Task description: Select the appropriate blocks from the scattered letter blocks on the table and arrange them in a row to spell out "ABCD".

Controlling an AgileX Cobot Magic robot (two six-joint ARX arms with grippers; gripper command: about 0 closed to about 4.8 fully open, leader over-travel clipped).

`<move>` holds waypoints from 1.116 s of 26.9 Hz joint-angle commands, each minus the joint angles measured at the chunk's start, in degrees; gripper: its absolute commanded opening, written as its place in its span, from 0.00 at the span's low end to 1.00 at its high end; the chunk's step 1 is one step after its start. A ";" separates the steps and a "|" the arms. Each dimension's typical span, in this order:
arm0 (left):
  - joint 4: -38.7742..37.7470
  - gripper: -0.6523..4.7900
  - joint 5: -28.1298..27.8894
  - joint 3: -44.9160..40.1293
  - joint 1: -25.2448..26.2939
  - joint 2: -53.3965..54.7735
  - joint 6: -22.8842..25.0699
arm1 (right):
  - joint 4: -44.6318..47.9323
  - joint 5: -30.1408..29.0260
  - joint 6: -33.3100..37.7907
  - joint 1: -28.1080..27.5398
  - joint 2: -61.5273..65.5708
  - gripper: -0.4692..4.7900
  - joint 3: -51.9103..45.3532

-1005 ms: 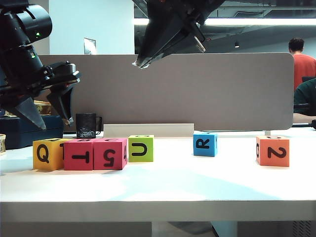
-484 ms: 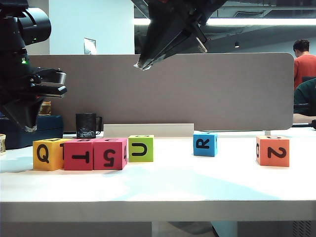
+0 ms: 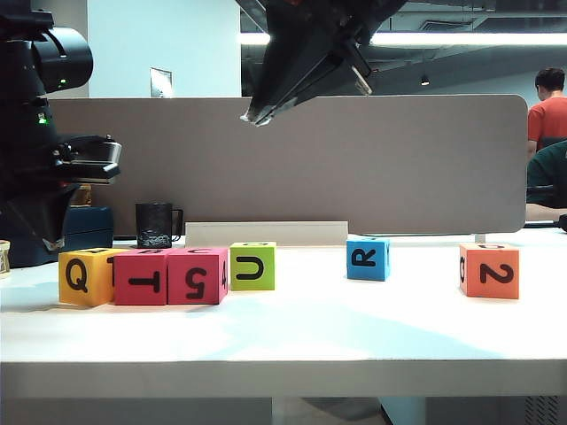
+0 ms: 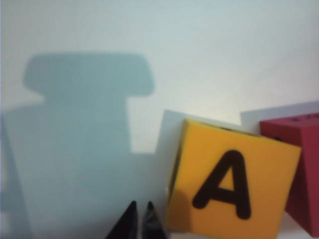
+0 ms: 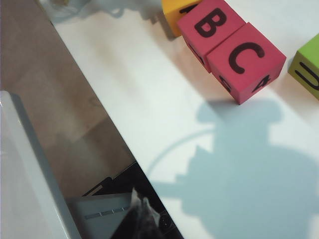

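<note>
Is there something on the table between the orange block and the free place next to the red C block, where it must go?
Yes. The green U block sits beside the red C block, and the blue R block stands between it and the orange block.

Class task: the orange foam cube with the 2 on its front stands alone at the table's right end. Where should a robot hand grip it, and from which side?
Probably from above, closing on two opposite upright faces of the orange foam cube. It sits flat and square on the white table, with nothing beside it, so both flanks are free. The shut right hand hangs high, nearer than the left.
</note>
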 commanded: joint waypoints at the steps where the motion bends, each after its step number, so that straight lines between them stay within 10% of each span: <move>1: -0.22 0.11 3.02 -0.33 -0.07 -0.20 0.00 | 0.50 -0.13 -0.07 0.11 -0.35 0.08 0.22; 16: -0.94 0.11 6.58 -0.33 -0.11 -0.20 0.00 | -0.42 -0.13 -0.07 0.11 -0.35 0.08 0.22; 23: -7.50 0.11 -4.35 -0.26 -0.11 -0.57 0.02 | -0.63 -0.04 -0.09 0.07 -0.35 0.08 0.22; 30: -6.82 0.11 1.84 -0.22 -0.13 -5.55 0.20 | -0.50 5.86 -0.09 -1.46 -0.35 0.08 0.22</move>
